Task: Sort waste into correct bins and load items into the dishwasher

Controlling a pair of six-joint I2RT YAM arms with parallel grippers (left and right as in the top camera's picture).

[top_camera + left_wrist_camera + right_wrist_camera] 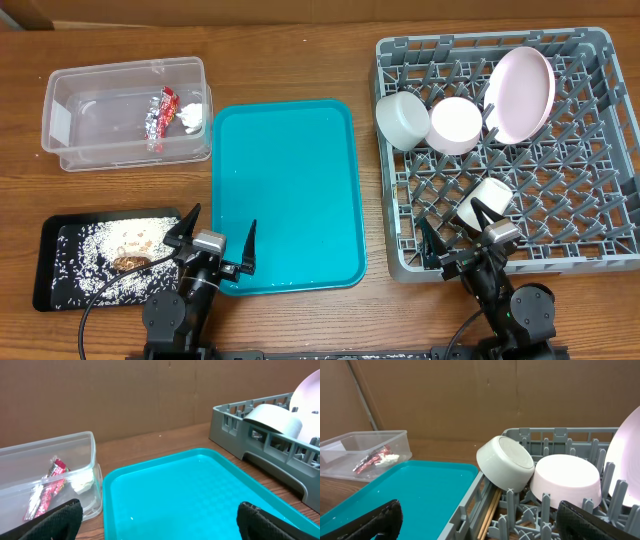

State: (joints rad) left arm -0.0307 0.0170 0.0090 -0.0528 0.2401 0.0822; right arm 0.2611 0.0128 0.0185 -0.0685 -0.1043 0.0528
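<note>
The teal tray (285,190) lies bare in the middle of the table; it also shows in the left wrist view (200,490) and the right wrist view (405,495). The grey dish rack (590,250) at the right holds a white bowl (402,118), a pink bowl (455,124), a pink plate (520,93) and a white cup (483,201). Wooden chopsticks (492,510) lie along the rack's left edge. My left gripper (213,245) is open and empty over the tray's near-left corner. My right gripper (468,235) is open and empty over the rack's near-left part.
A clear plastic bin (125,110) at the back left holds a red-and-silver wrapper (160,112) and white scrap (190,115). A black tray (60,262) at the front left holds rice and a brown food scrap (130,262). A cardboard wall stands behind the table.
</note>
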